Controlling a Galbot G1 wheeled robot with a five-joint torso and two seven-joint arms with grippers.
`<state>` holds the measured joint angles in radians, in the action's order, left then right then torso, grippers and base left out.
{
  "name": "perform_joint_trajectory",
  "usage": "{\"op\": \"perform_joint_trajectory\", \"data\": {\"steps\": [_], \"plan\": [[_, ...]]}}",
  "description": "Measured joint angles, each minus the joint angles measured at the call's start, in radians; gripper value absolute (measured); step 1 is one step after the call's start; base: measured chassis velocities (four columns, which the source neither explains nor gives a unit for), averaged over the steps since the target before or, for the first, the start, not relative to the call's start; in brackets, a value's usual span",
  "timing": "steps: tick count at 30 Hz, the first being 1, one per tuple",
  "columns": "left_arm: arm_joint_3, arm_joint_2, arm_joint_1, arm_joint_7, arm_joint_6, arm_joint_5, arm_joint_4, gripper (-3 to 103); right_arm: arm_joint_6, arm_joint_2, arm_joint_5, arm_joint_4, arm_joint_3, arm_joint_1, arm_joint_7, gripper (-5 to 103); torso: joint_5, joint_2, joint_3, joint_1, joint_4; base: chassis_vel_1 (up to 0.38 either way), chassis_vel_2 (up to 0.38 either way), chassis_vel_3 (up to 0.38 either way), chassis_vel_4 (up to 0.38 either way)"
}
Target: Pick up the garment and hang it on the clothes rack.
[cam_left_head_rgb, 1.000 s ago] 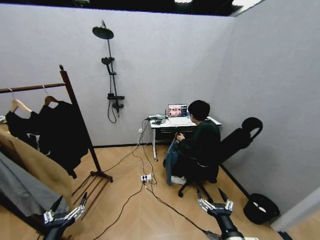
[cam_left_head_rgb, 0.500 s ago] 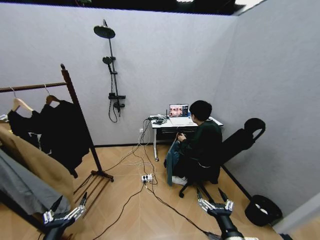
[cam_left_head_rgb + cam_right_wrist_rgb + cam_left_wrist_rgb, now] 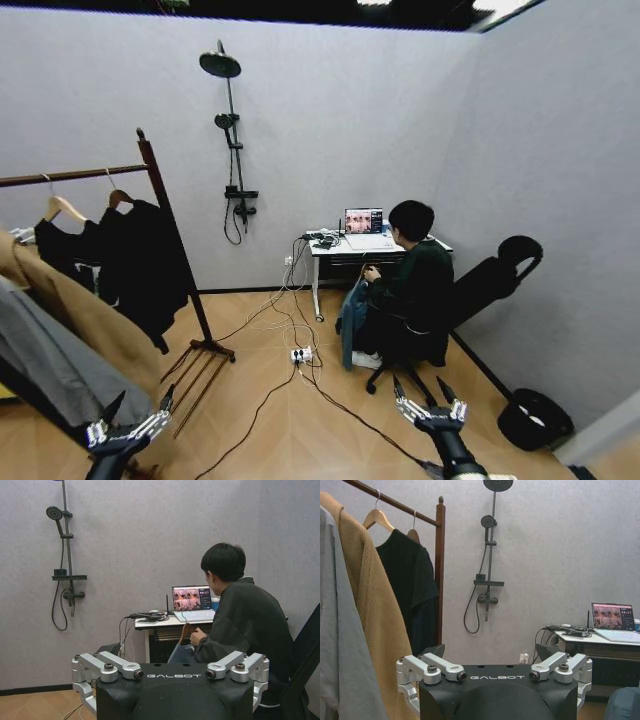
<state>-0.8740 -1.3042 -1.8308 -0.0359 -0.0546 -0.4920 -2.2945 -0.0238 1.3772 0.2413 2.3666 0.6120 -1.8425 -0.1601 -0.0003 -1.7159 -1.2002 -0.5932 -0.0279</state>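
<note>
The left wrist view showed the garment point(image 3: 412, 595) beside the rack point(image 3: 439, 575) post; the head view showed it at 9 o'clock. The camera had turned, the scene sliding right. Left gripper point(image 3: 128, 425) and right gripper point(image 3: 430, 402) hung low, spread wide, empty.
</note>
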Motion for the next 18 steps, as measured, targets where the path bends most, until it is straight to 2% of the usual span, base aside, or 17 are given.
{"op": "perform_joint_trajectory", "data": {"steps": [10, 18], "plan": [[0.000, 0.000, 0.000, 0.000, 0.000, 0.000, 0.000, 100, 0.000, 0.000, 0.000, 0.000, 0.000, 0.000, 0.000, 100, 0.0005, 0.000, 0.000, 0.000, -0.0005, -0.013, -0.014, 0.024, 0.018], [0.000, 0.000, 0.000, 0.000, 0.000, 0.000, 0.000, 100, 0.000, 0.000, 0.000, 0.000, 0.000, 0.000, 0.000, 100, 0.0003, 0.000, 0.000, 0.000, -0.0005, 0.121, -0.107, -0.138, 0.130]]}}
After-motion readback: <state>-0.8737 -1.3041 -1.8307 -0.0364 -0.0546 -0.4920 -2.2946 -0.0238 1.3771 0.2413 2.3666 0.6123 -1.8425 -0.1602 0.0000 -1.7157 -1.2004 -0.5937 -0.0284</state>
